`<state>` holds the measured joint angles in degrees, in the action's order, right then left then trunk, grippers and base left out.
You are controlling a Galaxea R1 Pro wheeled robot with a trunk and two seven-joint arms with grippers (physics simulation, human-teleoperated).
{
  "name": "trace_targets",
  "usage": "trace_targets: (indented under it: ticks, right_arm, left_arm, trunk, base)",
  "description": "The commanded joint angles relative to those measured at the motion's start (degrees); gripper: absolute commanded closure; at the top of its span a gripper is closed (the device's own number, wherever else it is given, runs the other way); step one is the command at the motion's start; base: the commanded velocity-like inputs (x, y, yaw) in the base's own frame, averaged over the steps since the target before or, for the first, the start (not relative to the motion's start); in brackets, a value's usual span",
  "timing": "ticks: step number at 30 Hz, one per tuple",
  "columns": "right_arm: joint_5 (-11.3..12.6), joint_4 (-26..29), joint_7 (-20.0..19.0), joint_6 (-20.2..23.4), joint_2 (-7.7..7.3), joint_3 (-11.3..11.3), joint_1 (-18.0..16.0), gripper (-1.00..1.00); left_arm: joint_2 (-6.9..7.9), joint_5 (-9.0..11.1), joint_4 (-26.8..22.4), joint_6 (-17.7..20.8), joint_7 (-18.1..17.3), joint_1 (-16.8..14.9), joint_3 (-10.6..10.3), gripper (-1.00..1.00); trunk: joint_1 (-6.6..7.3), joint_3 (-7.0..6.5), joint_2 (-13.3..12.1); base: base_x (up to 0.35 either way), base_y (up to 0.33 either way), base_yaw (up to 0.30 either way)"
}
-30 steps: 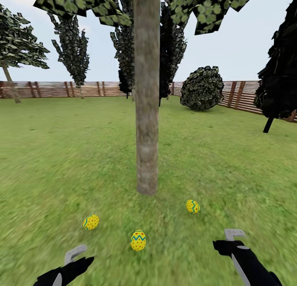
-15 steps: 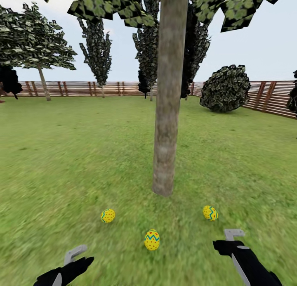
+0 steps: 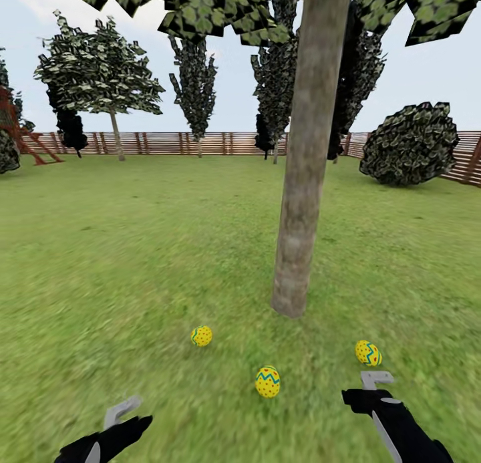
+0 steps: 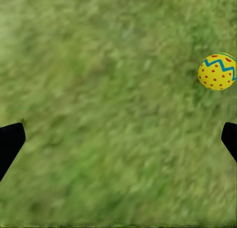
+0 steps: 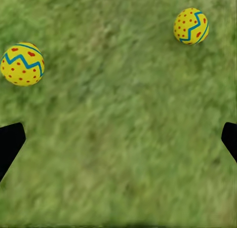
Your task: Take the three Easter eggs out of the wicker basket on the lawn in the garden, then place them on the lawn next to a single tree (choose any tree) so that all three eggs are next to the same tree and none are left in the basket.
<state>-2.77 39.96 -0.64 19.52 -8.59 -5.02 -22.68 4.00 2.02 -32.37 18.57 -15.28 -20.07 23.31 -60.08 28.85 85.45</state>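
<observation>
Easter eggs: three on the lawn, in a loose arc on the near side of the tree; none held, each apart from the others and from the trunk
Left gripper: low at the left in the head view, over bare grass; in its wrist view the two dark fingertips sit at opposite edges, spread wide, nothing between them
Right gripper: low at the right in the head view, over grass, just short of the right egg; fingertips likewise far apart in its wrist view, holding nothing
Middle egg: nearest of the three, upright, blue zigzag band above red dots; lies between the two grippers, closer to the right one; seen also from the left wrist and the right wrist
Right egg: just beyond the right gripper, tilted, to the right of the trunk base; also seen from the right wrist
Left egg: smallest in view, left of the trunk base, red dots on yellow
Tree: thick mottled grey-brown trunk, leaning slightly right toward the top, blocky green leaves overhead; its base is near all three eggs
Far ground: open grass, a round bush at right, slim dark trees behind
Boundary: brown slat fence across the back; a red structure at far left, partly cut off
</observation>
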Motion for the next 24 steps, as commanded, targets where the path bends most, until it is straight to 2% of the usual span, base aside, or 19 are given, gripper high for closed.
trace_targets:
  ticks: [1,12,24]
  right_arm:
    - [-0.3,0.1,-0.1,0.3,0.09,-0.1,0.0,-1.0]
    - [-0.3,0.1,-0.1,0.3,0.18,-0.1,0.0,-1.0]
    - [-0.3,0.1,-0.1,0.3,0.23,-0.1,0.0,-1.0]
  left_arm:
    - [-0.06,0.2,-0.1,0.5,-0.3,-0.1,0.2,-1.0]
    - [-0.04,0.2,-0.1,0.5,-0.3,-0.1,0.2,-1.0]
    - [-0.12,0.3,-0.1,0.4,-0.3,-0.1,0.2,-1.0]
  trunk:
    - [0.04,0.06,0.0]
    - [0.04,0.06,0.0]
    - [0.04,0.06,0.0]
  base:
    - [-0.331,-0.1,0.297]
    - [-0.306,-0.138,0.297]
    - [-0.029,-0.015,0.297]
